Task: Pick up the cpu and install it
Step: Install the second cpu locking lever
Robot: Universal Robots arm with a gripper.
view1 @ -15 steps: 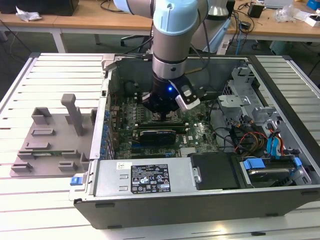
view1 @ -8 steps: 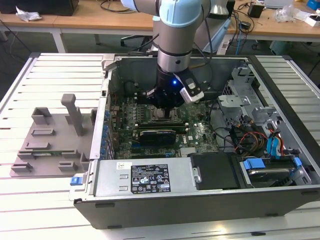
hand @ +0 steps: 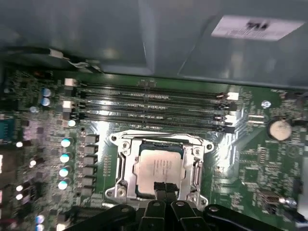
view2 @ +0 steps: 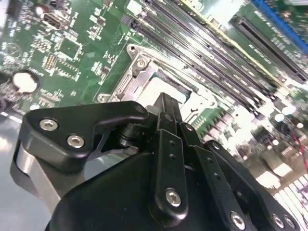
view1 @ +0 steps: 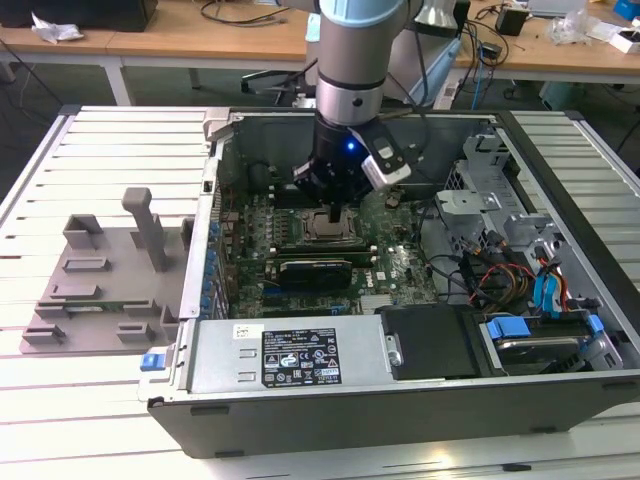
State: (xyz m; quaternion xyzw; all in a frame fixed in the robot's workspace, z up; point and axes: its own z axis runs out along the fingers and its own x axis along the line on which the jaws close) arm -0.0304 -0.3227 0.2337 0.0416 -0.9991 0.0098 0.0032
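Inside the open computer case, lying on the slatted surface, the arm is seen reaching down over the green motherboard. The grey fixture tray sits well apart, toward the exterior view's left. The cpu is seen resting flat in the socket frame, below the row of memory slots. The gripper is placed at the cpu's near edge, jaws drawn close together, tips on or just over the plate; true contact cannot be told, and nothing is seen lifted. Risks, as judged: a chip seated slightly skewed could be pressed onto the socket contacts and bend them; a sideways drag of the tips could scrape the plate or shift the chip; the frame could be struck.
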